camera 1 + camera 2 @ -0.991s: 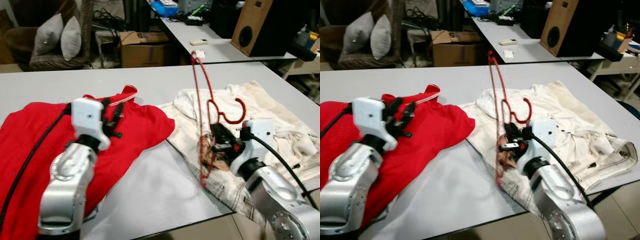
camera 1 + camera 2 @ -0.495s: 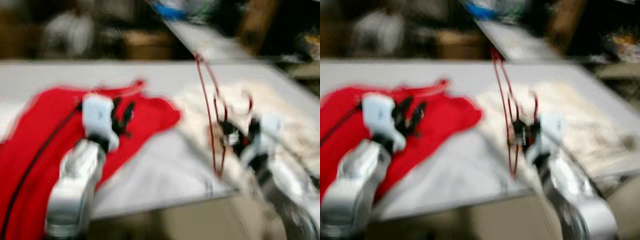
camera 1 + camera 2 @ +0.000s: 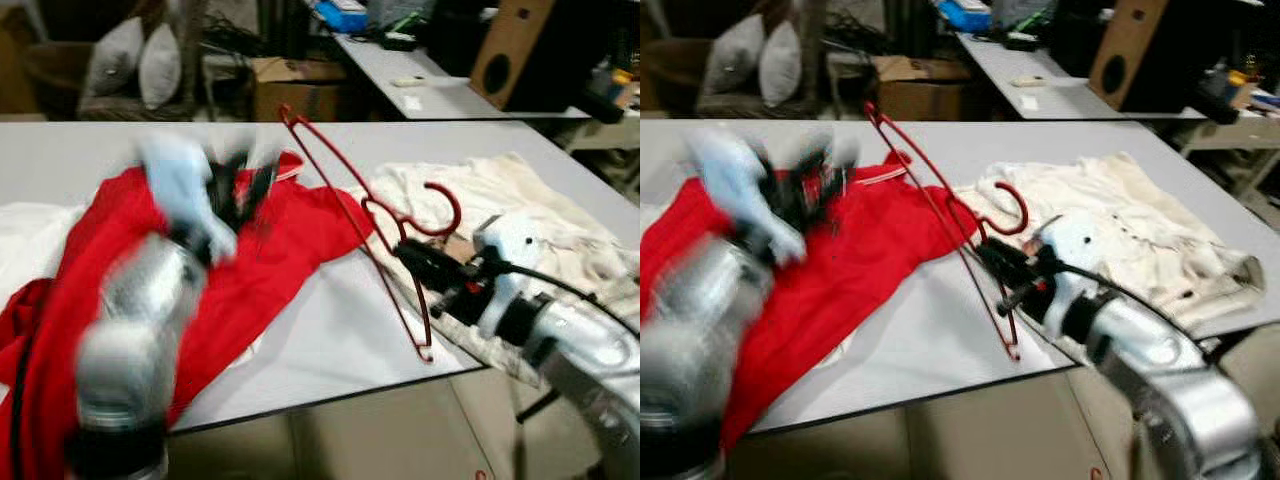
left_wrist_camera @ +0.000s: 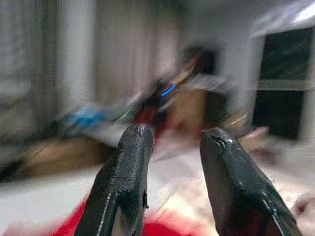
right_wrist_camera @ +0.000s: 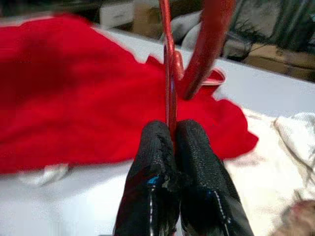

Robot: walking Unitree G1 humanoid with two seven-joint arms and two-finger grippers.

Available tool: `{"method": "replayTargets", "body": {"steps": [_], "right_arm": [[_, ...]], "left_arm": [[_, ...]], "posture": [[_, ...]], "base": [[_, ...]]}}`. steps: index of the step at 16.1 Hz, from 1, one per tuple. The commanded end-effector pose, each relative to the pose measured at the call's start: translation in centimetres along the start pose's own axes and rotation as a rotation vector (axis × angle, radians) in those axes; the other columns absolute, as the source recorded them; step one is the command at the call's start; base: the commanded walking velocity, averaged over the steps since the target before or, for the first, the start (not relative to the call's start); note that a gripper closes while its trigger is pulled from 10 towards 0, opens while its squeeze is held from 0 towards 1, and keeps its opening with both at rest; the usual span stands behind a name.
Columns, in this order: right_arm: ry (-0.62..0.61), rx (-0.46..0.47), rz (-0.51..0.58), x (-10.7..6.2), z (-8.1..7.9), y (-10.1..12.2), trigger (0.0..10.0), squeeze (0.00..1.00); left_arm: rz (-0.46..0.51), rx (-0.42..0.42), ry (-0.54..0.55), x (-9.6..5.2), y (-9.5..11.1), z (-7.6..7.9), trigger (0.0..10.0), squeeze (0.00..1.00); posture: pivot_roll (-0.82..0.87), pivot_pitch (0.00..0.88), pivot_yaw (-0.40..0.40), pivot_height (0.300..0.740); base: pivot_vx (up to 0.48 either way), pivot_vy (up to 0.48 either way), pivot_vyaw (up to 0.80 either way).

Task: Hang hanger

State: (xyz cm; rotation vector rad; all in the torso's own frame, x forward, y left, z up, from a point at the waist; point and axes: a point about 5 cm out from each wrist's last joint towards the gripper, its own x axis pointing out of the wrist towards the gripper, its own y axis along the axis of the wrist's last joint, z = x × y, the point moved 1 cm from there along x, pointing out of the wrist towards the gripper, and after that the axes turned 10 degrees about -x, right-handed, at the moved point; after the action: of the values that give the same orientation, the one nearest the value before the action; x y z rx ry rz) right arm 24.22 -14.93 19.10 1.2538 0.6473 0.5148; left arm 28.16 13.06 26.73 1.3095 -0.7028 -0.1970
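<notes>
Our left gripper (image 4: 170,147) blurs over the crumpled red cloth garment (image 3: 250,250), its fingers parted and grasping nothing; our right gripper (image 5: 173,129) clenches the thin red wire hanger (image 3: 372,225), held tilted above the grey table's (image 3: 320,340) near edge, hook curling toward the cream garment (image 3: 520,200); no writing is legible.

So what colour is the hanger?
Red; the hanger shows best in the left eye view.
</notes>
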Motion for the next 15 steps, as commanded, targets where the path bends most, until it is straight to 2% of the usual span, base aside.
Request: {"method": "replayTargets", "body": {"steps": [1, 3, 4, 6, 8, 12, 15], "right_arm": [[0.031, -0.022, 0.003, 0.0, 0.4, 0.1, 10.0, 0.00], [0.101, -0.043, 0.030, 0.3, 0.2, 0.7, 10.0, 0.00], [0.121, -0.042, 0.051, 0.5, 0.1, 1.1, 10.0, 0.00], [0.148, -0.043, 0.075, 0.4, -0.1, 1.5, 10.0, 0.00], [0.171, -0.039, 0.091, 0.2, -0.3, 1.7, 10.0, 0.00], [0.202, -0.032, 0.142, -0.1, -0.3, 2.5, 10.0, 0.00], [0.209, -0.034, 0.152, -0.2, -0.1, 2.7, 10.0, 0.00]], "left_arm": [[-0.006, -0.026, -0.079, 0.1, 0.4, 0.5, 10.0, 0.00], [0.005, -0.021, -0.115, 1.7, 0.5, 1.3, 10.0, 0.00], [-0.009, -0.059, -0.112, 2.3, -0.5, 2.0, 10.0, 0.00], [-0.044, -0.086, -0.133, 2.5, -1.8, 3.1, 10.0, 0.00], [-0.084, -0.056, -0.140, 2.6, -2.8, 3.5, 10.0, 0.00], [-0.157, 0.041, -0.092, 2.6, -4.1, 2.0, 10.0, 0.00], [-0.165, 0.052, -0.080, 2.4, -4.3, 1.7, 10.0, 0.00]], "posture": [[0.06, 0.000, -0.079, 0.740], [0.06, 0.000, -0.073, 0.740], [0.06, 0.000, -0.067, 0.740], [0.06, 0.000, -0.065, 0.740], [0.06, 0.000, -0.066, 0.740], [0.06, 0.000, -0.067, 0.740], [0.06, 0.000, -0.071, 0.740]], "base": [[0.000, 0.000, 0.00], [0.000, 0.000, 0.00], [0.000, 0.000, 0.00], [0.000, 0.000, 0.00], [0.000, 0.000, 0.00], [0.000, 0.000, 0.00], [0.000, 0.000, 0.00]]}}
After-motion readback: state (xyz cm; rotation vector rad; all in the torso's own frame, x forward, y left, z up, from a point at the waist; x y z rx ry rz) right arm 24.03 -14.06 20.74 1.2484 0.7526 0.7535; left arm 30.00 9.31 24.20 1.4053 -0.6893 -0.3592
